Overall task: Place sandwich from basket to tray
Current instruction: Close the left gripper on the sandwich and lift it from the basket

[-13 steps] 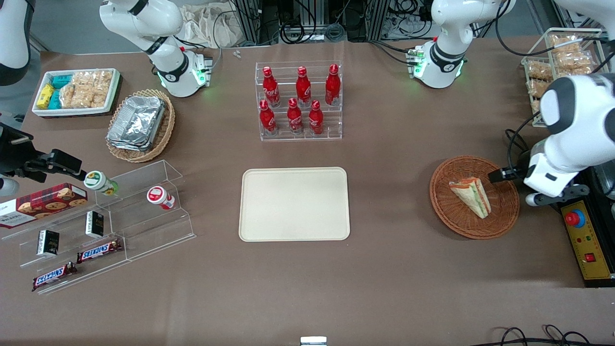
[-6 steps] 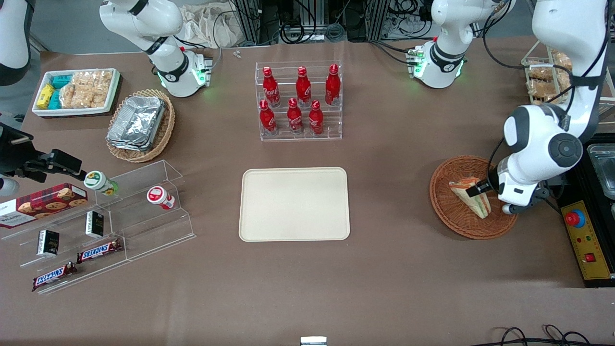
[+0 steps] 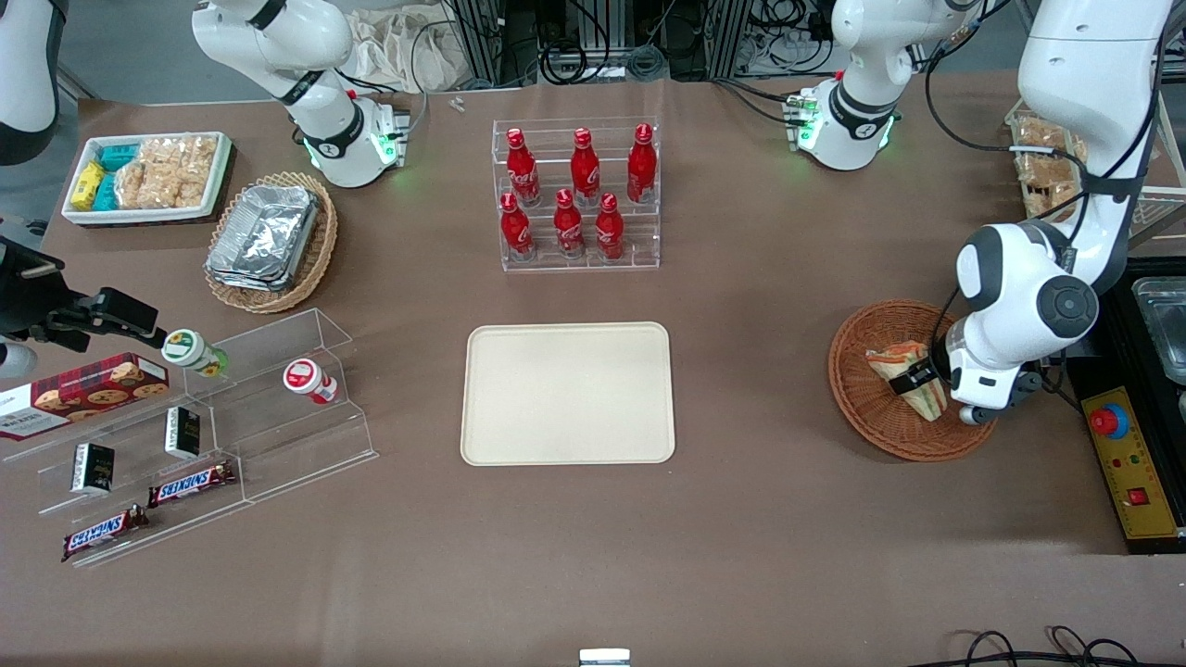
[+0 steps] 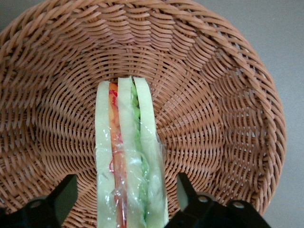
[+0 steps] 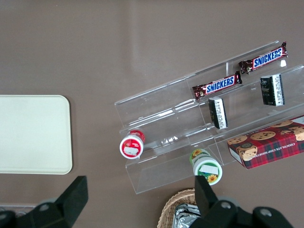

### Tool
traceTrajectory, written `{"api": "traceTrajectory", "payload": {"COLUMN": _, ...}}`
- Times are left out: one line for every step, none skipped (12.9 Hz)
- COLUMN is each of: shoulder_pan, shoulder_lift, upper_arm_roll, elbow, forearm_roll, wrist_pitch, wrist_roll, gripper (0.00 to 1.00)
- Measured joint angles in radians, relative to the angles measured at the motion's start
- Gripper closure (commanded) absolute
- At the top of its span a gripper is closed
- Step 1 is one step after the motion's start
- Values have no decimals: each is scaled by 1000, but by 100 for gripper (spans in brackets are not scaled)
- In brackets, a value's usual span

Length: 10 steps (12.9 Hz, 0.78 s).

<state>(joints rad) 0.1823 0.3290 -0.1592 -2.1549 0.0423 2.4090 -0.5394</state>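
Observation:
The sandwich [image 3: 897, 371], a pale bread wedge with orange and green filling in clear wrap, lies in the round reddish-brown wicker basket [image 3: 866, 417] toward the working arm's end of the table. My left gripper [image 3: 913, 380] is down in the basket, open, with one finger on each side of the sandwich and a small gap at each. In the left wrist view the sandwich [image 4: 129, 156] runs between the two black fingers [image 4: 64, 197], over the basket's weave [image 4: 213, 109]. The cream-beige tray [image 3: 567, 393] lies bare at the table's middle.
A clear rack of red bottles [image 3: 576, 195] stands farther from the front camera than the tray. A clear stepped stand [image 3: 232, 417] with snacks, a tan basket of foil trays [image 3: 271, 239] and a white snack bin [image 3: 148, 176] lie toward the parked arm's end. A yellow control box [image 3: 1130, 463] sits beside the basket.
My left gripper has come in over the basket from its outer edge and lowered until its fingers straddle the sandwich. The sandwich has not moved.

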Motion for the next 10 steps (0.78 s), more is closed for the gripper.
{"api": "traceTrajectory", "payload": {"shoulder_pan": 0, "shoulder_lift": 0, "upper_arm_roll": 0, "elbow": 1, "forearm_roll": 1, "wrist_pitch": 1, "wrist_roll": -14, "gripper": 100}}
{"api": "traceTrajectory", "payload": {"shoulder_pan": 0, "shoulder_lift": -1, "upper_arm_roll": 0, "elbow": 3, "forearm_roll": 1, "wrist_pitch": 1, "wrist_roll": -22, "gripper": 100}}
{"api": "traceTrajectory", "payload": {"shoulder_pan": 0, "shoulder_lift": -6, "upper_arm_roll": 0, "elbow": 7, "forearm_roll": 2, "wrist_pitch": -5, "wrist_roll": -25, "gripper": 100}}
{"api": "traceTrajectory", "payload": {"shoulder_pan": 0, "shoulder_lift": -15, "upper_arm_roll": -1, "elbow": 15, "forearm_roll": 3, "wrist_pitch": -27, "wrist_roll": -26, "gripper": 100}}
{"api": "traceTrajectory", "payload": {"shoulder_pan": 0, "shoulder_lift": -30, "upper_arm_roll": -4, "elbow": 32, "forearm_roll": 3, "wrist_pitch": -76, "wrist_roll": -27, "gripper": 100}}
{"api": "traceTrajectory", "payload": {"shoulder_pan": -1, "shoulder_lift": -52, "upper_arm_roll": -9, "elbow": 60, "forearm_roll": 3, "wrist_pitch": -146, "wrist_roll": -28, "gripper": 100}}
{"api": "traceTrajectory", "payload": {"shoulder_pan": -1, "shoulder_lift": -80, "upper_arm_roll": -20, "elbow": 97, "forearm_roll": 3, "wrist_pitch": -228, "wrist_roll": -30, "gripper": 100}}
{"api": "traceTrajectory", "payload": {"shoulder_pan": -2, "shoulder_lift": -110, "upper_arm_roll": -38, "elbow": 143, "forearm_roll": 3, "wrist_pitch": -315, "wrist_roll": -32, "gripper": 100}}
{"api": "traceTrajectory", "payload": {"shoulder_pan": -3, "shoulder_lift": -139, "upper_arm_roll": -65, "elbow": 197, "forearm_roll": 2, "wrist_pitch": -406, "wrist_roll": -35, "gripper": 100}}
{"api": "traceTrajectory", "payload": {"shoulder_pan": -4, "shoulder_lift": -163, "upper_arm_roll": -97, "elbow": 256, "forearm_roll": 2, "wrist_pitch": -494, "wrist_roll": -41, "gripper": 100}}
